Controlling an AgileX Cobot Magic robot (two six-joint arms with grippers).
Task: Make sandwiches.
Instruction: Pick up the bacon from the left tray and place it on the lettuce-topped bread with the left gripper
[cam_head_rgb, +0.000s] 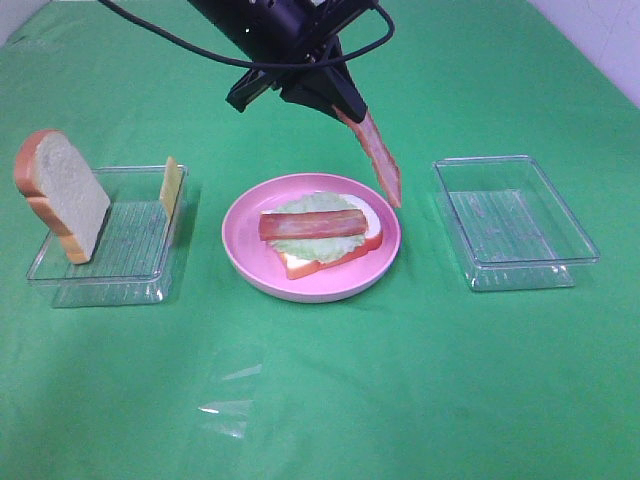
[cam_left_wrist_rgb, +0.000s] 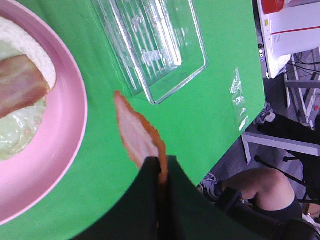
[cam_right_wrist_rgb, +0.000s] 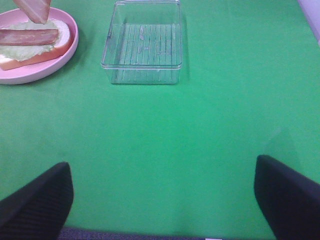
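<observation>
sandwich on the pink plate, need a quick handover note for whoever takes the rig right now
Left gripper: shut on second bacon strip, hanging by the right rim of the pink plate.
Right gripper: open, holding nothing.
Done: bottom bread slice, lettuce, first bacon strip stacked on the plate.
To do: lay the held bacon, then cheese and top bread slice, both standing in the left tray.

Pink plate (cam_head_rgb: 245, 258), left clear tray (cam_head_rgb: 135, 248), right clear tray (cam_head_rgb: 515, 228), green cloth (cam_head_rgb: 400, 400)

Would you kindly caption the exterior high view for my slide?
Left gripper dangles a bacon strip beside the pink plate, where a bread slice, lettuce and a first bacon strip lie stacked.
</observation>
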